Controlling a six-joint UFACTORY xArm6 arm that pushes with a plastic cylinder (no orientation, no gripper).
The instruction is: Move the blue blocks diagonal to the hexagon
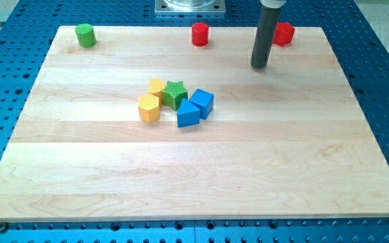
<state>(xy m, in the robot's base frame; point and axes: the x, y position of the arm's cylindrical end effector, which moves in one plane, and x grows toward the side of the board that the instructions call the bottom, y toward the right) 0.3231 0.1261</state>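
Observation:
A blue cube (203, 102) and a blue triangular block (188, 115) sit together near the board's middle, touching each other. Just to their left are a green star (175, 94), a yellow hexagon (148, 108) and another yellow block (157, 86) whose shape I cannot make out, all clustered. My tip (259, 66) is near the view's top right, well apart from the blue blocks, up and to the right of the cube.
A green cylinder (85, 35) stands at the board's top left. A red cylinder (200, 34) is at the top middle. A red block (283, 34) sits at the top right, just right of the rod. The wooden board (194, 175) lies on a blue perforated table.

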